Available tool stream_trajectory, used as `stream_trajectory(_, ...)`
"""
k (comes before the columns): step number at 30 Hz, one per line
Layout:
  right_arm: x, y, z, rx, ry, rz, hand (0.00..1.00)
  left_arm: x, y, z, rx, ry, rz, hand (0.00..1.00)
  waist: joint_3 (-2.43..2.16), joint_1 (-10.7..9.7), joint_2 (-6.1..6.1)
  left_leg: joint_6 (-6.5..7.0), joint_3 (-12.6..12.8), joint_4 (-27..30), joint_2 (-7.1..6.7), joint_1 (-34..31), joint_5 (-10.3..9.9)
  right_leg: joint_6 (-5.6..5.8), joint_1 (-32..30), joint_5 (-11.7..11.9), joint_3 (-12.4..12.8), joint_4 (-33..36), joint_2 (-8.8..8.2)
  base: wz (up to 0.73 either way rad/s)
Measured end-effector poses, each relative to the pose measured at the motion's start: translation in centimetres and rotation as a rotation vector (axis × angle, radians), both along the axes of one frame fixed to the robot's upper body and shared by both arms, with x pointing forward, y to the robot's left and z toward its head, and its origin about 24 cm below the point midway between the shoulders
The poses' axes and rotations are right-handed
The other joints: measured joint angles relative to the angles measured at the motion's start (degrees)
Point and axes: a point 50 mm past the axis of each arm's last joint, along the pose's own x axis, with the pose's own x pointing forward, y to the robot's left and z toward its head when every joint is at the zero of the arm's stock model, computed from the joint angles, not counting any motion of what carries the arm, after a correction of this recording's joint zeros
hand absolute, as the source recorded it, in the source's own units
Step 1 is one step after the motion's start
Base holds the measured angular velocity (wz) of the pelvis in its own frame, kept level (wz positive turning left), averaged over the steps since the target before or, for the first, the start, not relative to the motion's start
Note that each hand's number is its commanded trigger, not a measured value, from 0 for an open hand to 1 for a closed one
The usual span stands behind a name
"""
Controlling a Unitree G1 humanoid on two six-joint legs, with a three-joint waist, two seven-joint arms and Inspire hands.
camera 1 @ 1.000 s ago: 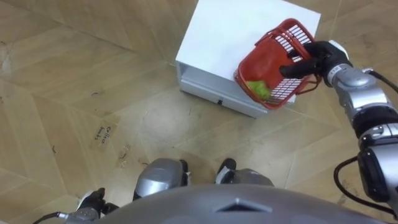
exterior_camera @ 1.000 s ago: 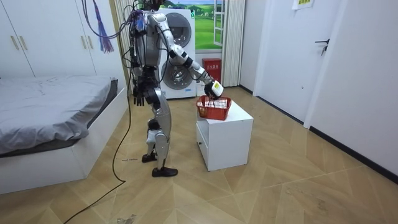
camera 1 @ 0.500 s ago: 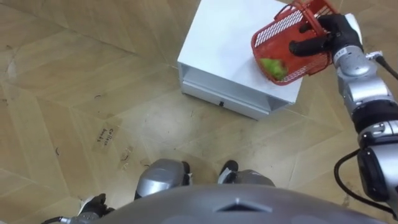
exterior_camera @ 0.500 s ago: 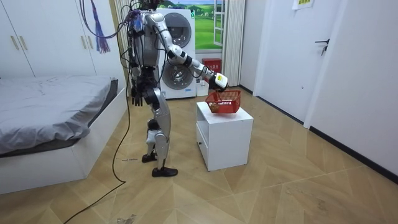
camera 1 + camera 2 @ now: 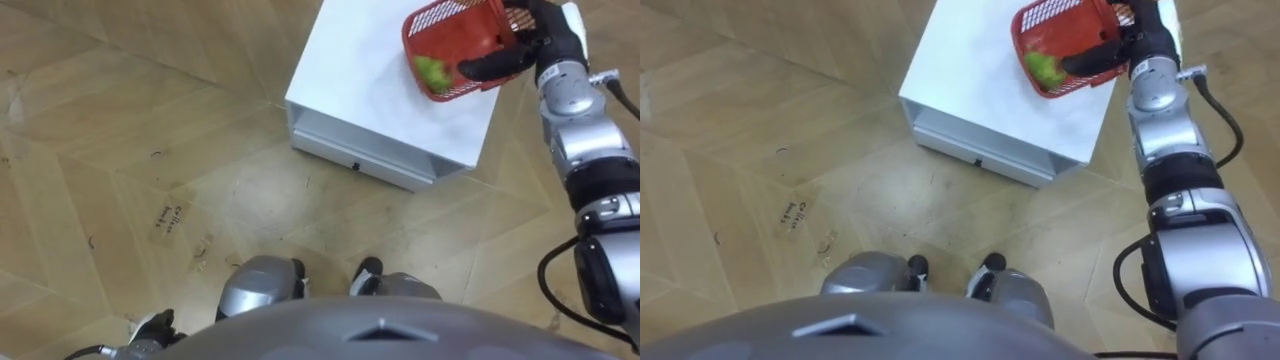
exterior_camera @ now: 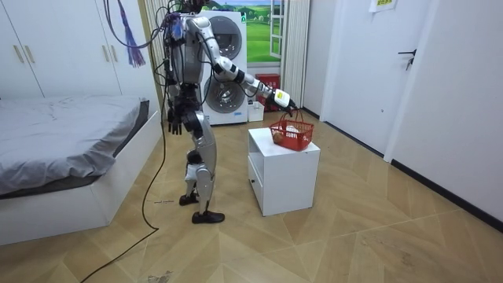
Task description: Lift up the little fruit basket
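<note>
White cabinet (image 5: 360, 90) top: right hand (image 5: 530, 45) grips tilted red basket (image 5: 450, 30) holding green fruit (image 5: 432, 72).

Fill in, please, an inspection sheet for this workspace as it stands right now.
surface: white cabinet, flat top, drawer front toward the robot.
job's things: red fruit basket over the cabinet's far right corner, hanging by its handle; green fruit inside.
clutter: nothing seen.
hands: right hand, fingers curled round the basket handle; left hand hangs open by the robot's side.
cables: nothing seen besides the robot's own.
surroundings: wood floor; bed; washing machine behind the robot.
</note>
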Motion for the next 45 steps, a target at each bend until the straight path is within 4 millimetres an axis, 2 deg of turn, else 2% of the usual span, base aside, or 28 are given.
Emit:
stream_trajectory(7, 0.1, 0.1, 0.1, -0.007, -0.010, -0.004, 0.00, 0.4, 0.0, 0.1, 0.001, -0.018, -0.007, 0.00, 0.41, -0.1, -0.86, -0.01, 0.0, -0.2, 0.01, -0.3, 0.0, 0.00, 0.0, 0.0, 0.0, 0.1, 0.06, 0.00)
stream_trajectory(18, 0.1, 0.4, 0.1, -0.003, -0.016, 0.000, 0.00, 1.0, 0.2, 0.2, 0.007, -0.042, -0.015, 0.00, 0.20, 0.0, -1.39, -0.01, -0.4, -0.1, 0.06, -0.2, 0.0, 0.00, 0.0, 0.0, -0.2, -0.1, 0.15, 0.01)
stream_trajectory(25, 0.2, 0.4, 0.2, -0.029, -0.024, -0.002, 0.00, 1.4, 0.3, 0.4, 0.017, -0.060, -0.024, 0.00, -0.19, 0.0, -1.98, 0.00, -0.3, -0.1, 0.07, 0.0, 0.0, 0.00, 0.3, 0.0, -0.1, -0.5, 0.18, 0.00)
stream_trajectory(36, 0.0, 0.3, 0.1, -0.027, -0.021, -0.005, 0.00, 1.3, 0.4, 0.4, 0.017, -0.061, -0.023, 0.00, -0.16, -0.1, -2.03, -0.04, 0.2, -0.4, 0.21, 1.0, 0.0, -0.09, 1.3, 0.1, 0.0, -1.1, 0.44, -0.01)
stream_trajectory(41, -0.2, 0.7, 0.4, -0.019, -0.046, 0.013, 0.00, 1.2, 0.4, 0.4, 0.018, -0.065, -0.016, 0.00, -0.18, -0.8, -2.07, -0.06, 0.3, -1.2, 0.36, 2.0, 0.0, -0.11, 2.3, 0.1, 0.0, -1.7, 0.70, -0.01)
stream_trajectory(45, -0.4, 0.5, 1.8, 0.002, -0.140, 0.011, 0.00, 1.0, 0.3, 0.4, 0.022, -0.086, 0.014, 0.00, -0.26, -2.3, -2.52, -0.13, 1.3, -2.3, 0.60, 3.4, 0.1, -0.11, 3.1, 0.1, 0.3, -2.4, 1.07, -0.07)
